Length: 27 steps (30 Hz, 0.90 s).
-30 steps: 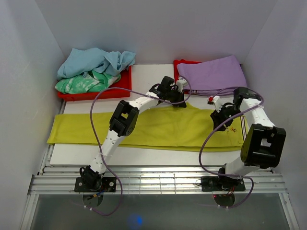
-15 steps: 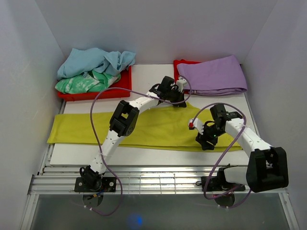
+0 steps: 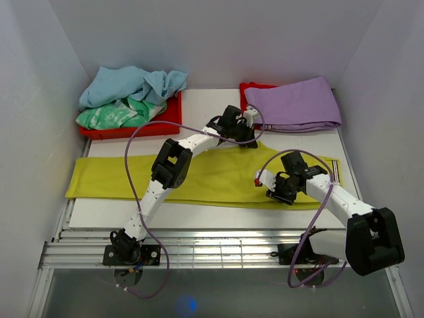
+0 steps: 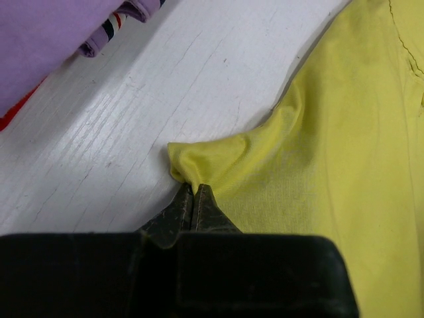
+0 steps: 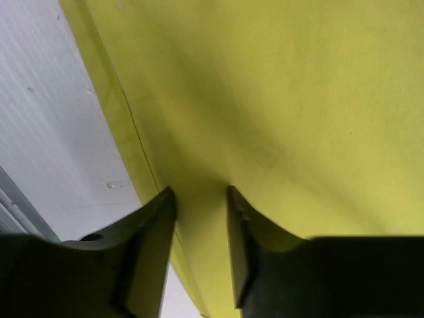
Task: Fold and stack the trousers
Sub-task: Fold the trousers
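Yellow trousers (image 3: 218, 177) lie flat across the white table, folded lengthwise, legs to the left. My left gripper (image 3: 250, 141) is at their far edge, shut on a pinched fold of the yellow cloth (image 4: 199, 162), as the left wrist view shows (image 4: 193, 187). My right gripper (image 3: 277, 192) is open and low over the trousers' near edge at the right. In the right wrist view (image 5: 199, 192) its fingers straddle the yellow cloth (image 5: 278, 93) beside the hem. A folded purple pair (image 3: 295, 103) lies at the back right.
A red tray (image 3: 154, 126) at the back left holds crumpled blue (image 3: 132, 83) and green (image 3: 112, 116) garments. The purple pair rests on another red tray (image 3: 246, 88). White walls enclose the table. Slatted rails (image 3: 218, 248) run along the near edge.
My right arm has swung from the trousers' right end to the left and down onto their near edge. The left gripper has stayed in place, still pinching the cloth.
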Each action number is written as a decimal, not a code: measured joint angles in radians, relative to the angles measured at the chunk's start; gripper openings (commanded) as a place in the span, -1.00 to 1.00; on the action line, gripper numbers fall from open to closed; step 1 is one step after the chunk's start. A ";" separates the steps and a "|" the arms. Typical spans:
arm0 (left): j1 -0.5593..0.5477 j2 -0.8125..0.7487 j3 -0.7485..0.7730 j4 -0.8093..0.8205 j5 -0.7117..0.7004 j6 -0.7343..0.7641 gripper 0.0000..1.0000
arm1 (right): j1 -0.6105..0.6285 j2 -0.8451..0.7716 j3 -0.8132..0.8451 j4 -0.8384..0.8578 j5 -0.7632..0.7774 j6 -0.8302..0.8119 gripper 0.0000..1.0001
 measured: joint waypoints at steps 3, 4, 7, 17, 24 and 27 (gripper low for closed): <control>0.000 0.000 0.000 0.002 -0.006 0.000 -1.00 | 0.010 -0.020 -0.007 0.022 0.018 0.005 -0.84; 0.000 0.000 0.000 0.003 -0.010 0.000 -1.00 | 0.011 -0.020 -0.007 0.027 0.020 0.005 -0.85; 0.000 0.000 0.002 0.007 -0.032 -0.008 -1.00 | 0.011 -0.021 -0.007 0.030 0.023 0.011 -0.84; -0.001 0.000 0.017 0.007 -0.123 -0.044 -1.00 | 0.011 -0.090 -0.048 -0.013 0.003 -0.069 -0.85; -0.004 0.000 0.023 0.004 -0.128 -0.005 -1.00 | 0.011 -0.039 -0.079 0.031 -0.006 -0.085 -0.85; -0.005 0.000 0.023 0.007 -0.134 0.019 -1.00 | 0.011 0.005 -0.050 0.024 -0.007 -0.068 -0.85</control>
